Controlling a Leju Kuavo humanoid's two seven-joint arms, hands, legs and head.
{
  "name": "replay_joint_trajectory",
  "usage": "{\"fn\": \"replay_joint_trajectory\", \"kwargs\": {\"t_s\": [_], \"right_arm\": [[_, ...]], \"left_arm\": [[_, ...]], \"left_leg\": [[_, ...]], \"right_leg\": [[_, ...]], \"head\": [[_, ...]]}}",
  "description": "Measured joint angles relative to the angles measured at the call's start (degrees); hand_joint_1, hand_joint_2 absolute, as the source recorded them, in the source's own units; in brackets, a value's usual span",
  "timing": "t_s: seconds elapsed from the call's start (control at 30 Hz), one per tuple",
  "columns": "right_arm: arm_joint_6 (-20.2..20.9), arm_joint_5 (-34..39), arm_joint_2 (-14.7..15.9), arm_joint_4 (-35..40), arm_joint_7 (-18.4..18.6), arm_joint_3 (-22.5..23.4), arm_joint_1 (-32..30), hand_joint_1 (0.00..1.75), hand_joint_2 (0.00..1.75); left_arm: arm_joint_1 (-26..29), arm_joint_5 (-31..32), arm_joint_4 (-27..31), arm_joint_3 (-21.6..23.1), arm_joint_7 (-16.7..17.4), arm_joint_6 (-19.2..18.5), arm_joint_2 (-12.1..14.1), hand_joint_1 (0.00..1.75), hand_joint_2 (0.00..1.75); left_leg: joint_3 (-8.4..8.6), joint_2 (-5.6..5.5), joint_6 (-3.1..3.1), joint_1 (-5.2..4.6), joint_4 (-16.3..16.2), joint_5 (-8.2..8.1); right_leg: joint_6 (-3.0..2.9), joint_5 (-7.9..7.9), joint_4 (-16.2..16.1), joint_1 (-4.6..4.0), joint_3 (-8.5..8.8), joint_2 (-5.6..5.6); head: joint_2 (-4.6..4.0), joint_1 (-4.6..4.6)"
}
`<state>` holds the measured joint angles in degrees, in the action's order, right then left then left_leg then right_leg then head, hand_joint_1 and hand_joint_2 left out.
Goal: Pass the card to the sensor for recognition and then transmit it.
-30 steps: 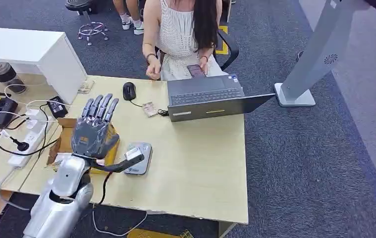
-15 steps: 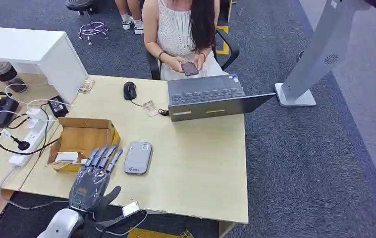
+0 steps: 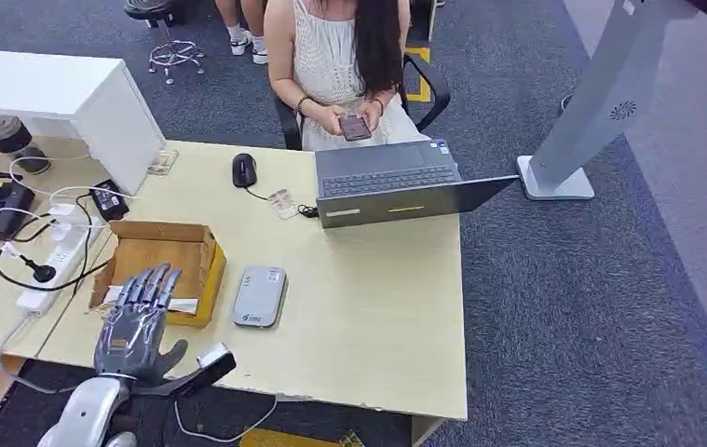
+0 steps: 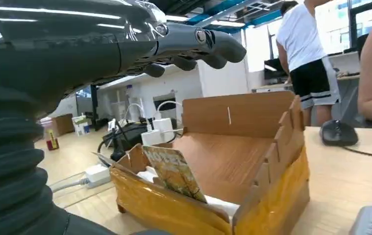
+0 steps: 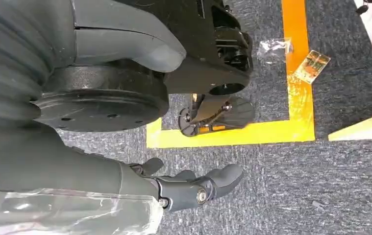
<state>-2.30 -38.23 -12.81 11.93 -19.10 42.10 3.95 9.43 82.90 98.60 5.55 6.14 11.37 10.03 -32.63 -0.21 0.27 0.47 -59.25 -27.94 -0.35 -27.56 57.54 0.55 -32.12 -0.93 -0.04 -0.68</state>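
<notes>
L robot hand point(image 3: 133, 321) hovers palm-down over the near edge of the box point(image 3: 202, 264), fingers point(image 3: 149, 284) spread and straight, thumb out to the side, holding nothing. In the wrist view the fingers point(image 4: 208, 44) reach above the box's open top w/o touching it. The card point(image 4: 174, 171) stands tilted inside the box, leaning against the near wall at a corner; it's a thin rectangle, tan/gold face w/ greenish printed lettering, text too blurred to read, some white paper under it. In the head view the card point(image 3: 129, 292) shows only faintly, just left of the fingers. Box is open brown cardboard w/ yellow tape round the sides, sitting on the pale wood surface point(image 3: 368, 298). Sensor point(image 3: 259, 295), a flat grey rounded pad, lies just beside the box on the robot's right, apart from the hand. R robot hand point(image 5: 193, 188) hangs by the robot's side over the grey carpet floor point(image 5: 291, 181), fingers open and extended, nothing in it. Across the surface a person point(image 3: 340, 65) sits holding a phone point(image 3: 354, 127), behind a laptop point(image 3: 396, 182).
</notes>
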Motion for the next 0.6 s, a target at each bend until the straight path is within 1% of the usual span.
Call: {"fn": "replay_joint_trajectory", "kwargs": {"t_s": [0.07, 0.23, 0.47, 0.6], "right_arm": [[-0.07, 0.0, 0.0, 0.0, 0.07, 0.0, -0.01, 0.0, 1.75], [0.02, -0.13, 0.0, 0.0, 0.37, 0.0, -0.01, 0.0, 1.75], [0.0, -0.13, 0.0, 0.0, 0.72, 0.0, -0.02, 0.0, 1.75], [0.04, -0.24, 0.0, 0.0, 0.87, 0.0, -0.02, 0.0, 1.75]], "left_arm": [[-0.21, 0.0, -0.57, -0.4, 0.04, -0.13, -0.09, 0.0, 1.75], [-0.57, 0.46, -1.49, -1.53, 1.77, -0.92, -0.46, 0.0, 1.75], [-0.68, 0.81, -1.77, -2.1, 2.14, -0.92, -0.92, 0.0, 1.75], [-0.68, 1.55, -1.77, -2.82, 3.69, -0.79, -1.23, 0.0, 1.75]], "left_leg": [[-0.01, 0.0, 0.0, 0.0, 0.0, 0.0], [-0.01, 0.0, 0.0, 0.0, 0.0, 0.0], [-0.01, 0.0, 0.0, 0.01, 0.0, 0.0], [0.0, 0.0, 0.0, 0.01, 0.0, 0.0]], "right_leg": [[0.0, 0.0, 0.0, 0.0, 0.0, 0.0], [0.0, 0.0, 0.0, 0.0, 0.0, 0.0], [0.0, 0.0, 0.0, 0.0, 0.0, 0.0], [0.0, 0.0, 0.0, 0.0, 0.0, 0.0]], "head": [[0.0, 0.0], [0.0, 0.0], [0.0, 0.0], [0.0, 0.0]]}}
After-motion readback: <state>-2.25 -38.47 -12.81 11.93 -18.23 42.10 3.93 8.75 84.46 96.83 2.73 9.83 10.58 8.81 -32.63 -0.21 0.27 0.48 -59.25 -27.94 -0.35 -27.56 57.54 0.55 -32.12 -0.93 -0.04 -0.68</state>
